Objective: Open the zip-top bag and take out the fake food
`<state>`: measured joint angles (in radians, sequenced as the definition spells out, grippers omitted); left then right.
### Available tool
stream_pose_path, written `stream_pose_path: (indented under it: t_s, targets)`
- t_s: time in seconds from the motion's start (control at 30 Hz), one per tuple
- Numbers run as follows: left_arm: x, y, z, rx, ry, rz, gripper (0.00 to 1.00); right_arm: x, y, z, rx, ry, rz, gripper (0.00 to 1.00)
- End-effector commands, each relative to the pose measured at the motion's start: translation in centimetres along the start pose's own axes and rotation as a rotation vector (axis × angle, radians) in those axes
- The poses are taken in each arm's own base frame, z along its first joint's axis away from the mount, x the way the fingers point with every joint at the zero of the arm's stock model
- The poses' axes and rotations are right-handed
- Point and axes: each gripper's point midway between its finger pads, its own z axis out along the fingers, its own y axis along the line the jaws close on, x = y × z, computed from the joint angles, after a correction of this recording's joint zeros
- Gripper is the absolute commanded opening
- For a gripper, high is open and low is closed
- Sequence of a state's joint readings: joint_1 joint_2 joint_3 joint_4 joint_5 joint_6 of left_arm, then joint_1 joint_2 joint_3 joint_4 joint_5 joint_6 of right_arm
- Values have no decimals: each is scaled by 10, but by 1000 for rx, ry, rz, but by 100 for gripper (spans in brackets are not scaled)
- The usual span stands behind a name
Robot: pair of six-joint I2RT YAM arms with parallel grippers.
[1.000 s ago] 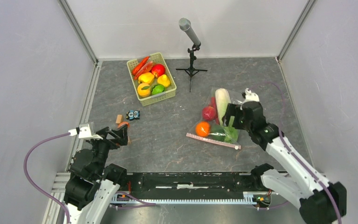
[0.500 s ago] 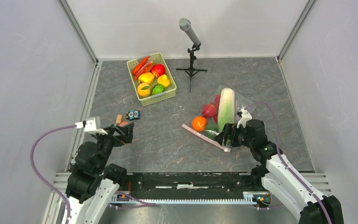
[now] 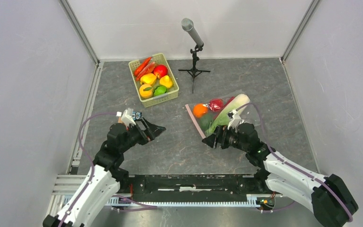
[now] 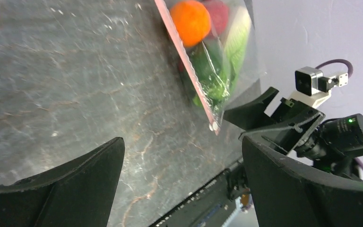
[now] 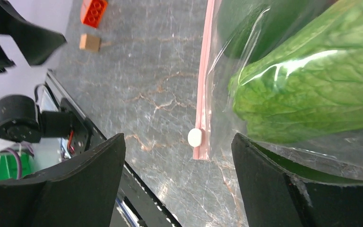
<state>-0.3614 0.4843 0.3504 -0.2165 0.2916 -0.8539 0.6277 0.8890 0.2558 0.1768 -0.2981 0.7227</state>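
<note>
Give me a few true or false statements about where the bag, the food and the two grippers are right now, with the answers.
1. The orange is inside the zip-top bag. True.
2. The left gripper grips the bag's pink zip strip. False: it is open, empty and apart from the bag.
3. The right gripper is open at the strip's near end. True.
4. The cabbage lies outside the bag. False: it is inside the bag.
</note>
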Motion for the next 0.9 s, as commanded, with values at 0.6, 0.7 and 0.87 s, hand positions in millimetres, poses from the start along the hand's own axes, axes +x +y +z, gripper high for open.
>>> stream_pose_path:
  t_s: [0.6, 0.7, 0.87]
  targets:
    - [29, -35, 18, 205, 53, -177, 99, 20, 8, -5, -155, -87, 162, 42]
    - [34, -39, 24, 208, 65, -184, 98, 24, 5, -2, -145, -71, 166, 39]
    - [44, -48, 34, 218, 87, -176, 95, 27, 0, 0, -132, -75, 175, 35]
